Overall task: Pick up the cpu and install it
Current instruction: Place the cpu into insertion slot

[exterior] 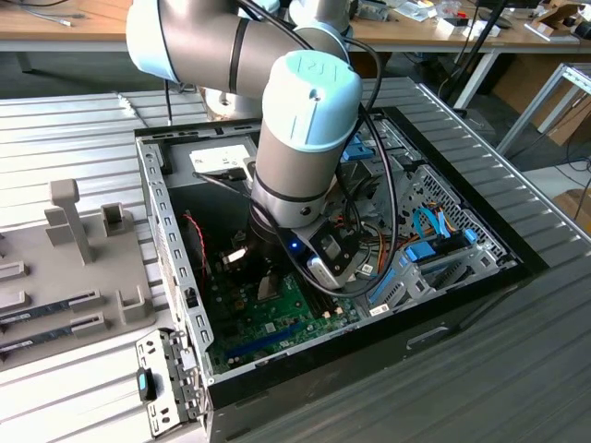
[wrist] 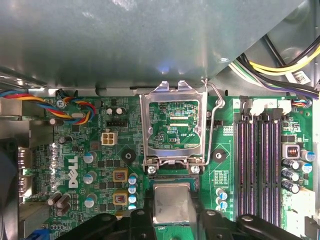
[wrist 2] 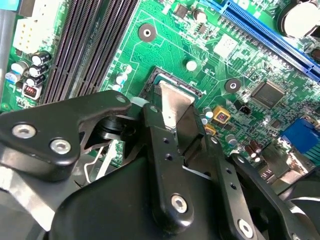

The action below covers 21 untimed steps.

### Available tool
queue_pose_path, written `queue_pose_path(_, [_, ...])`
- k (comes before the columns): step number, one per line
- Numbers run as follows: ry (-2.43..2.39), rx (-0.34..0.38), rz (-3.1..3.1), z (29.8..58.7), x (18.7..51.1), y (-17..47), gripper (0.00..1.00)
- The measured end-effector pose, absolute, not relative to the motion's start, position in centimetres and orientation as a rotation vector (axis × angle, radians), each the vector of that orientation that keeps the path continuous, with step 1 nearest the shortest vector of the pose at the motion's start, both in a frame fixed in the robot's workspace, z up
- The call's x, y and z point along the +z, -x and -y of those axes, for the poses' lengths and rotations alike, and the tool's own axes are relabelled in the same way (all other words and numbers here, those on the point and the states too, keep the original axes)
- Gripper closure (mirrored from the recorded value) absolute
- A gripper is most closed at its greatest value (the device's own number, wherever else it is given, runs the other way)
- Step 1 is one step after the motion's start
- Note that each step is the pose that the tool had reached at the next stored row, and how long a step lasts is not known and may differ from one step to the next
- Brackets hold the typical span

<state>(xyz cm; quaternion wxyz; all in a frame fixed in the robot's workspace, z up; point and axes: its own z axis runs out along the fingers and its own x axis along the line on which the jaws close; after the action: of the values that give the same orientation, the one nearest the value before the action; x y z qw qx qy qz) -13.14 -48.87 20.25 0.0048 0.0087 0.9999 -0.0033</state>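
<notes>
The cpu (wrist: 172, 202) is a small square chip with a silver top and a thin green rim. My gripper (wrist: 172, 216) is shut on it, one black finger on each side. In the second wrist view the cpu (wrist 2: 175, 102) hangs tilted just over the black socket (wrist 2: 176, 82) on the green motherboard. The socket's metal load plate (wrist: 172, 125) stands swung open, its wire lever (wrist: 218, 112) raised beside it. I cannot tell whether the chip touches the socket. In the exterior view the arm reaches down into the open computer case, and the gripper (exterior: 268, 281) is low over the board.
Black memory slots (wrist: 257, 165) run beside the socket. A long blue slot (wrist 2: 265, 35) crosses the board. Case walls (exterior: 171, 231) enclose the arm, with cables and a drive cage (exterior: 434, 231) at the exterior view's right. A grey tray (exterior: 55, 305) lies at that view's left.
</notes>
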Motion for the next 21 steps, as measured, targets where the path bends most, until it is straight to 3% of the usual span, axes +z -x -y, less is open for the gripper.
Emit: queue_pose_path(21, [-0.036, -0.007, -3.131, 48.86, 20.68, 13.15, 0.63])
